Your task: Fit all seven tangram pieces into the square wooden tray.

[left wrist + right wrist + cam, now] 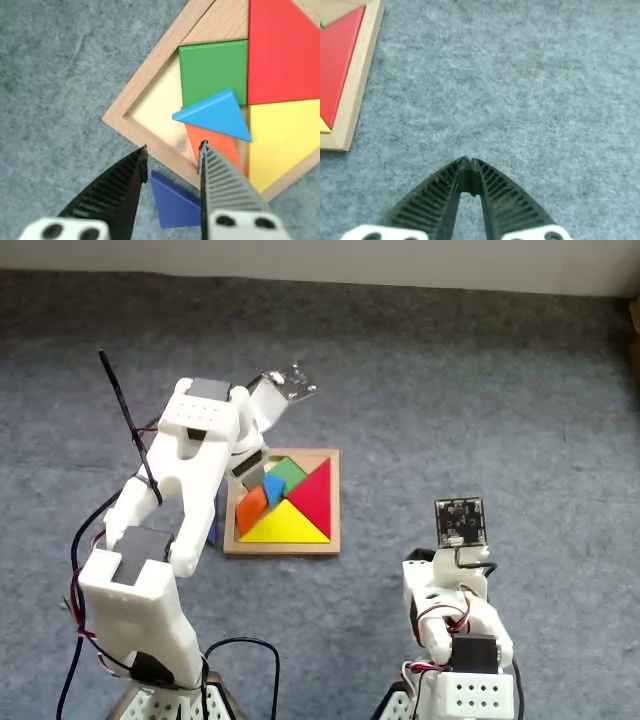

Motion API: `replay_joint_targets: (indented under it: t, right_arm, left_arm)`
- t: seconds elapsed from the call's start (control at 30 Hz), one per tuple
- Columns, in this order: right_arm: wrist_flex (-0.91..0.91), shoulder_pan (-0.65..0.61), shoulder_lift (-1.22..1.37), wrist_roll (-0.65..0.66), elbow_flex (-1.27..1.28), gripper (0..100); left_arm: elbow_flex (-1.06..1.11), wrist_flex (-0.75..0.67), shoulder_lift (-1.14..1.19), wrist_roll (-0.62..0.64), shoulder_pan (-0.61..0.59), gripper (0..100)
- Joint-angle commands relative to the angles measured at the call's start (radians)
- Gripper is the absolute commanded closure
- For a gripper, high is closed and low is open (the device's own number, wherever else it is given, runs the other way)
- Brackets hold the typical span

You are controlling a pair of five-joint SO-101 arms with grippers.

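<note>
We see our left hand released and empty above the rim of the wooden tray, which holds red, yellow, green, orange and light-blue pieces, a dark-blue piece on the desk just outside it, and our right hand clenched on nothing.

Two white plastic arms carry black motor blocks, thin black and red cables, and ribbed black gripper fingers.
</note>
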Motion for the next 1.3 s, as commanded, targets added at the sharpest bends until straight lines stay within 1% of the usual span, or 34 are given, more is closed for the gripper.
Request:
replay_joint_targets:
  t: [0.0,0.37,0.43,0.6,0.73,0.93,1.07,1.17,1.27]
  right_arm:
    - [-0.004,0.012,-0.015,-0.006,0.147,99.3]
    - [-0.004,0.012,-0.015,-0.006,0.147,99.3]
    - [-0.004,0.012,-0.015,-0.006,0.147,99.3]
    - [-0.004,0.012,-0.015,-0.006,0.147,99.3]
    - [-0.004,0.012,-0.015,-0.006,0.147,99.3]
    - [-0.004,0.012,-0.015,-0.006,0.147,99.3]
    - [-0.004,0.012,-0.015,-0.006,0.147,99.3]
    - [-0.004,0.012,-0.015,-0.006,0.147,99.3]
    - [-0.004,0.012,-0.015,-0.006,0.147,99.3]
  left_arm:
    - [0.068,0.006,-0.099,-0.005,0.025,83]
    - [0.355,-0.227,-0.117,-0.011,0.01,82]
    - [0.372,-0.241,-0.124,-0.012,-0.007,82]
    - [0.386,-0.221,-0.125,-0.112,-0.016,83]
    - [0.377,-0.172,-0.125,-0.133,-0.016,83]
    - [0.378,-0.172,-0.127,-0.146,-0.03,83]
    - [0.377,-0.17,-0.127,-0.149,-0.07,83]
    - [0.383,-0.144,-0.127,-0.215,-0.087,83]
    - [0.375,-0.098,-0.127,-0.229,-0.087,83]
